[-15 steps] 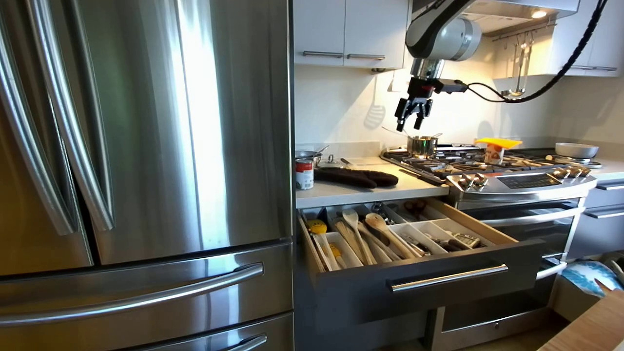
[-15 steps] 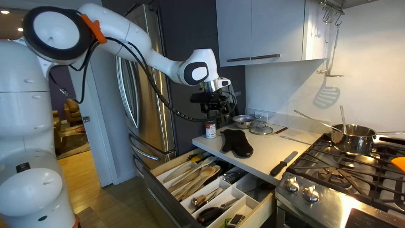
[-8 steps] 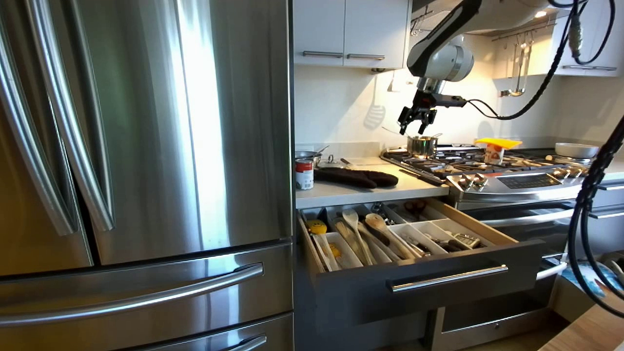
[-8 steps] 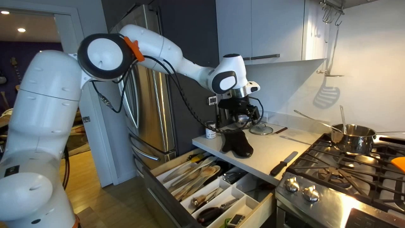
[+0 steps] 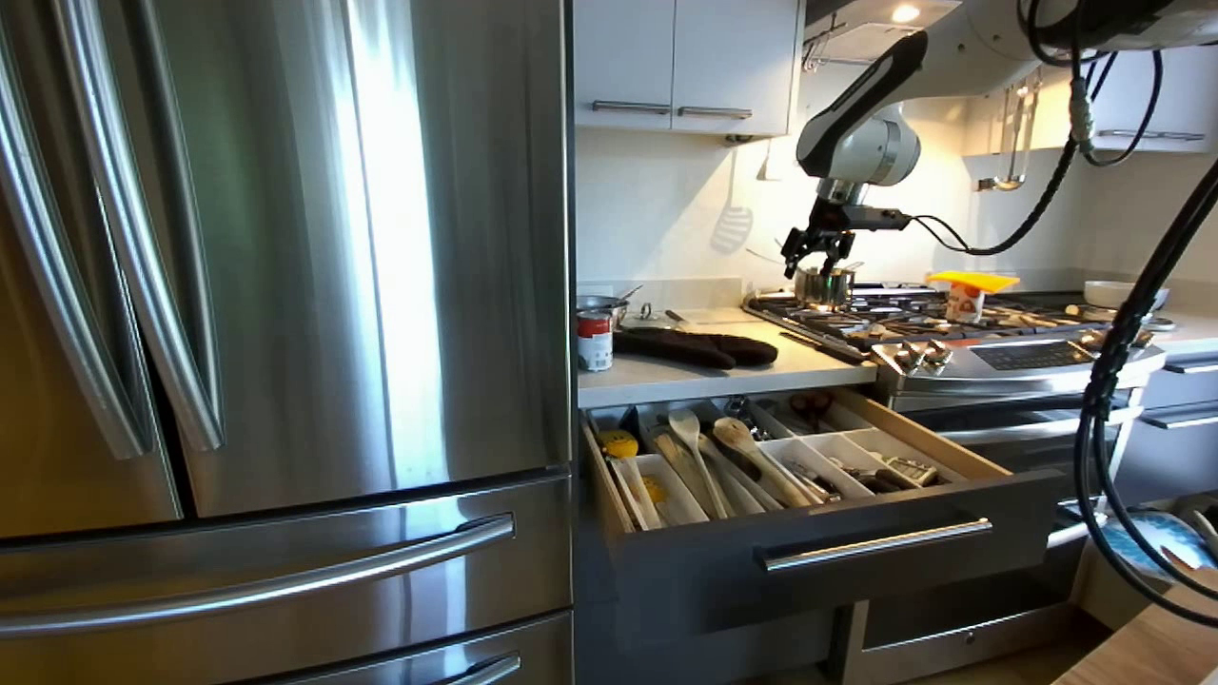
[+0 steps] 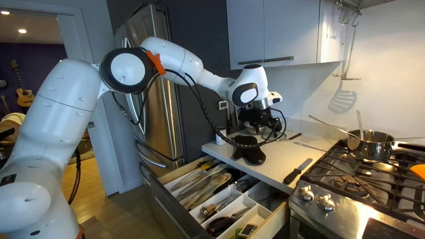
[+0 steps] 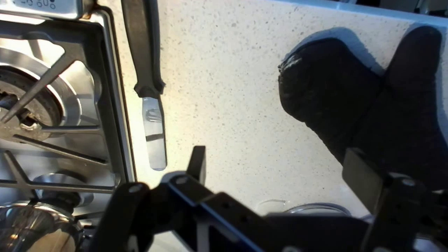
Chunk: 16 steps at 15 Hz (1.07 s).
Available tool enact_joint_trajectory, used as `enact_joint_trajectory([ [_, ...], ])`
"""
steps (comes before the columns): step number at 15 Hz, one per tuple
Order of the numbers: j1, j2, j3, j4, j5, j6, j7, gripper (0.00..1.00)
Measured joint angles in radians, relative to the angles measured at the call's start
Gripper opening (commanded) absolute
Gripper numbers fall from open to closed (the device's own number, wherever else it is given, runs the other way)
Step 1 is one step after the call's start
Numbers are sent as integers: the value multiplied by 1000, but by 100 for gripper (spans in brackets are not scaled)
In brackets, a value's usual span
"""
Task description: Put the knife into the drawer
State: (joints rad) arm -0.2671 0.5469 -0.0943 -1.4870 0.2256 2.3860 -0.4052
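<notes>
A knife with a black handle point(image 6: 292, 176) and a short, broad metal blade lies flat on the counter beside the stove. In the wrist view the knife point(image 7: 145, 56) lies on the left, handle toward the top. The drawer point(image 6: 277, 220) under the counter is pulled open; its dark front point(image 5: 685, 580) shows in an exterior view. My gripper point(image 7: 276, 154) is open and empty, its fingers point(image 7: 362, 178) wide apart above the counter. The knife is outside the jaws, left of them and farther up the wrist view. In both exterior views the gripper point(image 5: 809, 264) point(image 6: 266, 131) hangs above the counter, fingers down.
A black oven mitt point(image 6: 249, 154) lies on the counter, with a can point(image 6: 220, 137) and a glass lid point(image 6: 275, 135) behind. A steel pot point(image 6: 372, 151) stands on the stove. The drawer's white compartments hold wooden spoons point(image 6: 217, 181), pliers-like tools and a timer.
My arm has moved toward the stove side and come lower over the counter. The gripper has stayed open. The knife, the mitt and the drawer have not moved.
</notes>
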Motion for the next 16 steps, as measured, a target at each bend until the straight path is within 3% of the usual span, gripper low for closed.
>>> enact_joint_trajectory([
  [7,-6,35,-4,35,-35,3,48,100],
  [16,-51,263,-57,240,-143,-19,186,100],
])
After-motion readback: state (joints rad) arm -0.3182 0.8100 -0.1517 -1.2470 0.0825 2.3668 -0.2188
